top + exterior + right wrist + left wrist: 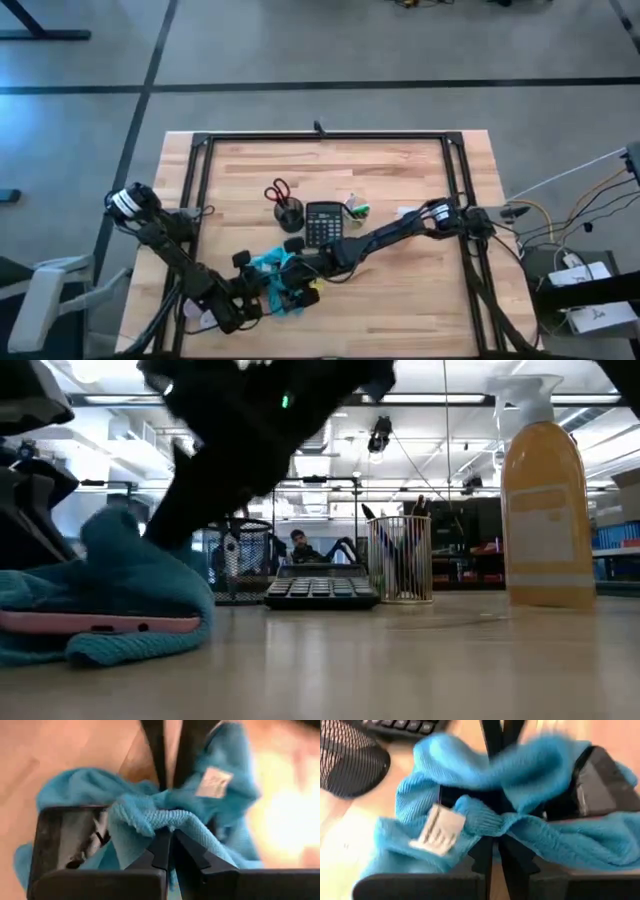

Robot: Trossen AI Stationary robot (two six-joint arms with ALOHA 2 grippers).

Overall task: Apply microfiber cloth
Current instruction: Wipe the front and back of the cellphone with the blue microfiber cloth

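At the lower centre of the high view, my left claw and right claw each pinch the microfiber cloth tight, over a phone.

One cloth, one calculator, one mesh cup, one pair of scissors, one phone, one bottle, two arms.

Calculator beside mesh pen cup; spray bottle upright.
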